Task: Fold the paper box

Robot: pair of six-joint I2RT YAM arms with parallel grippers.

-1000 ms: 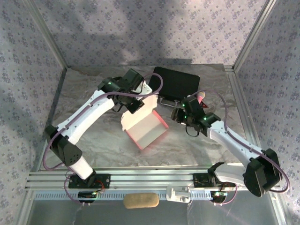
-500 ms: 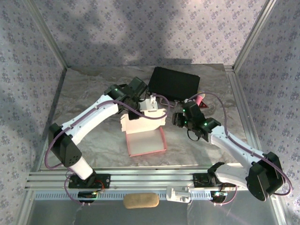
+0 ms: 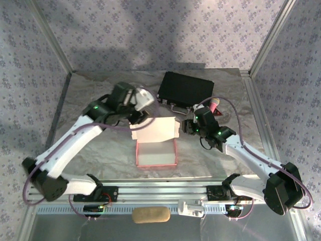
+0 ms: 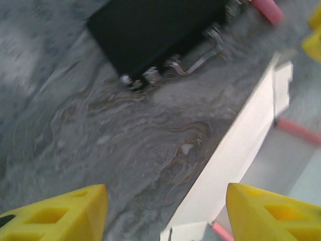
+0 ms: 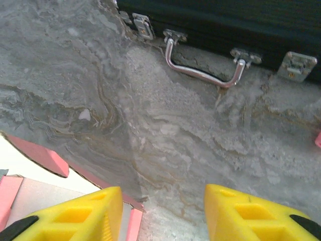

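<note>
Motion blur and cropping hide most of the paper box (image 4: pixel 235 165); the left gripper (image 4: pixel 165 221) and right gripper (image 5: pixel 163 216) both gape, holding nothing.

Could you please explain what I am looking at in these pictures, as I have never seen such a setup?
This is a robot: a left arm and a right arm bolted at the near edge of a table. One picture looks down from above; the other two come from wrist cameras, so the yellow fingers belong to the left tool and the right tool. On the marbled surface lie a part-folded pink paper box, a black case and a small pink stick. Both tools stand open, holding nothing.
</note>
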